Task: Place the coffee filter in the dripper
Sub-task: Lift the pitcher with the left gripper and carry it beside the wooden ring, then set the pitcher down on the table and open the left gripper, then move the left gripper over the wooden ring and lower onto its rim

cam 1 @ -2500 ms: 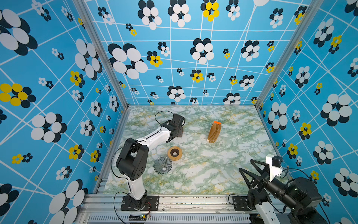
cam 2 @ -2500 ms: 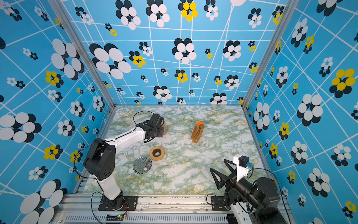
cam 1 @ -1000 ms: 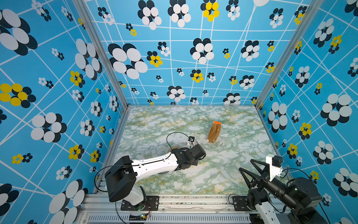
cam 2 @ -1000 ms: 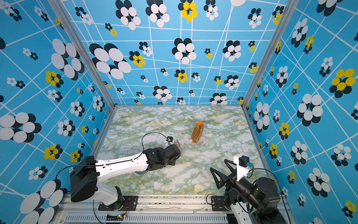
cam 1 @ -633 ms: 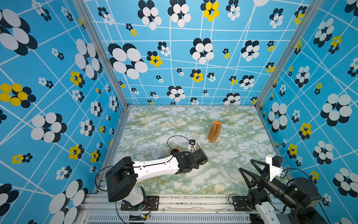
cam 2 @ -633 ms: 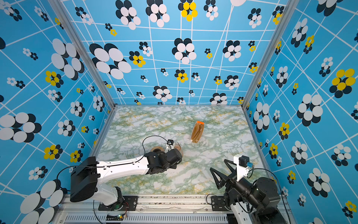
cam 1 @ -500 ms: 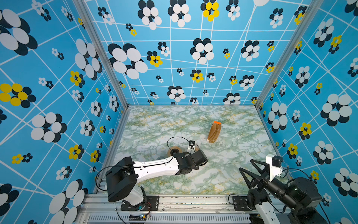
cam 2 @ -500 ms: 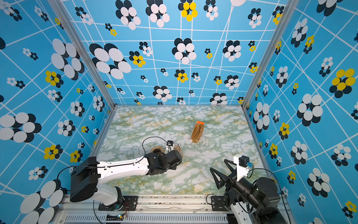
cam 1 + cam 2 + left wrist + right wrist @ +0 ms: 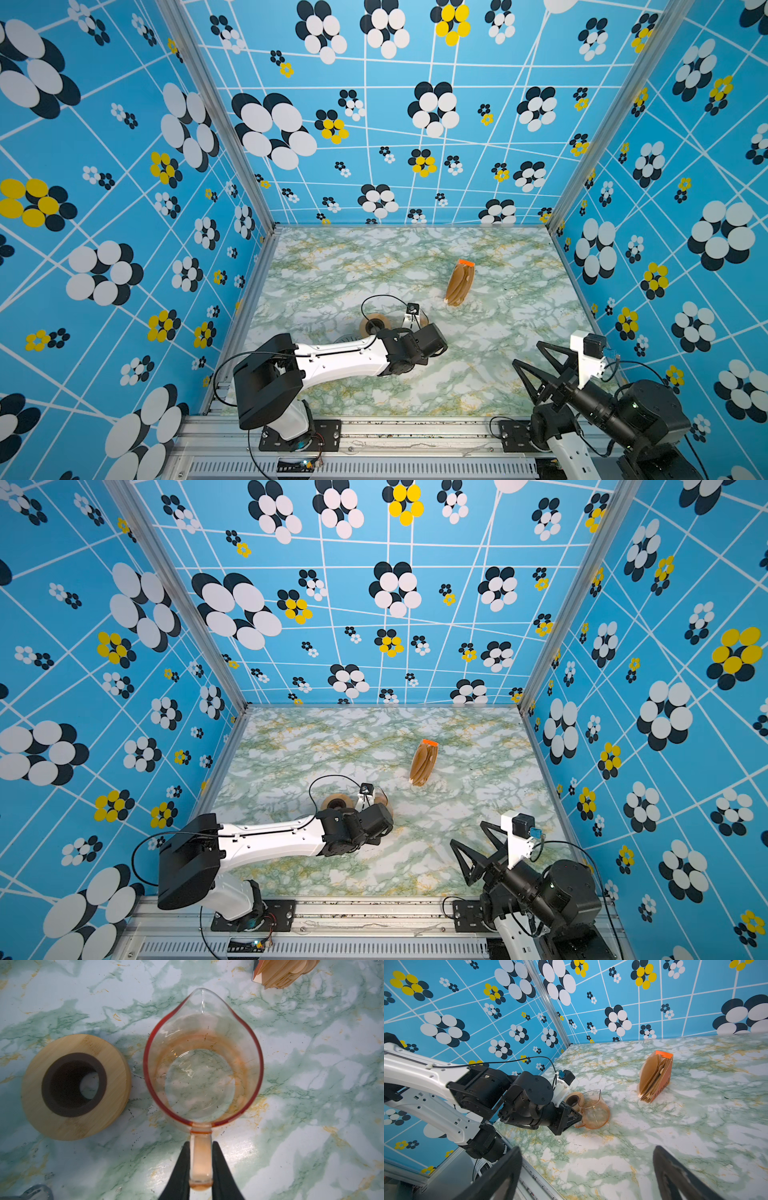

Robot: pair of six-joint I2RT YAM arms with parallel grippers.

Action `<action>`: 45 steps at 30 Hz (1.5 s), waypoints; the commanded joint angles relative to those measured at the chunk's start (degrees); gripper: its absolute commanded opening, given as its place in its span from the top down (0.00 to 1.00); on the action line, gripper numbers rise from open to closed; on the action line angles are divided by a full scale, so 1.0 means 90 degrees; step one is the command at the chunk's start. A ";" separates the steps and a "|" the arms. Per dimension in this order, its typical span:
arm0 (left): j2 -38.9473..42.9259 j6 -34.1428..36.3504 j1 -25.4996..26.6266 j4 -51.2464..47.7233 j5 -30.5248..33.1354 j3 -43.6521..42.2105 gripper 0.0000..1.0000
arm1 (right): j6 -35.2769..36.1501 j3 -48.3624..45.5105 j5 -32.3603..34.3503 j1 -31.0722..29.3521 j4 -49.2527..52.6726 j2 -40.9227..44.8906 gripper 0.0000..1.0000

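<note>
My left gripper (image 9: 201, 1145) is shut on the handle of the amber glass carafe (image 9: 202, 1068), which stands upright on the marble near the middle (image 9: 593, 1111). Seen from my right wrist, the left gripper (image 9: 577, 1116) reaches in low from the left. The dripper is almost hidden under the left arm; a grey glass edge (image 9: 35, 1193) shows in the left wrist view. No single coffee filter is in view, only the upright stack of brown filters (image 9: 459, 284). My right gripper (image 9: 532, 357) hangs open and empty over the front right corner.
A round wooden ring (image 9: 374, 324) with a dark centre lies just left of the carafe (image 9: 75, 1086). The filter stack (image 9: 654, 1076) with its orange top stands behind and to the right. Blue patterned walls close in three sides of the marble table (image 9: 457, 845).
The left arm drew the held carafe well toward the front, beside the wooden ring, and is still moving slowly. The right arm has not moved.
</note>
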State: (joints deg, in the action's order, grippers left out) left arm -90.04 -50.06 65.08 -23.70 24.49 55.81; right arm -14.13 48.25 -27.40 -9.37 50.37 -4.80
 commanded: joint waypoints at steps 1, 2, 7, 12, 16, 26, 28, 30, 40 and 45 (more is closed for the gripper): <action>-0.0084 -0.0092 0.0050 0.0196 0.0191 0.0107 0.87 | 0.0047 -0.0045 -0.0089 -0.0043 -0.0147 0.0042 0.01; -0.0102 -0.0093 0.0054 0.0204 0.0189 0.0116 0.87 | 0.0054 -0.0039 -0.0086 -0.0041 -0.0147 0.0047 0.01; -0.0227 -0.0092 0.0055 0.0232 0.0145 0.0168 0.87 | 0.0048 -0.0040 -0.0077 -0.0043 -0.0143 0.0054 0.01; -0.0310 -0.0101 0.0064 0.0255 0.0127 0.0206 0.83 | 0.0054 -0.0046 -0.0082 -0.0043 -0.0147 0.0047 0.01; -0.0299 -0.0082 0.0074 0.0285 0.0093 0.0231 0.77 | 0.0058 -0.0038 -0.0095 -0.0039 -0.0141 0.0050 0.01; 0.0013 0.0007 0.0083 0.0047 0.0197 0.0298 0.60 | 0.0069 -0.0037 -0.0120 -0.0043 -0.0138 0.0030 0.01; 0.0187 0.0053 0.0081 0.0002 0.0218 0.0285 0.58 | 0.0108 0.0012 -0.0253 -0.0044 -0.0119 -0.0059 0.01; 0.0367 0.0177 0.0074 0.0031 0.0191 0.0247 0.53 | 0.0147 0.0061 -0.0548 -0.0043 -0.0128 -0.0213 0.01; 0.1368 0.1072 -0.0678 -0.0367 -0.1021 0.0381 0.48 | 0.0159 0.0396 -0.0815 -0.0048 -0.0299 -0.0990 0.01; 0.1914 0.1415 -0.1709 -0.0316 -0.2307 0.0206 0.49 | 0.0184 0.0328 -0.0331 -0.0048 -0.0486 -0.1126 0.01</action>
State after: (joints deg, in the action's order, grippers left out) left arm -75.57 -40.86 53.58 -24.69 12.56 57.89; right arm -12.82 50.33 -32.60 -9.37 48.53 -14.31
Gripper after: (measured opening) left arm 0.514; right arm 0.995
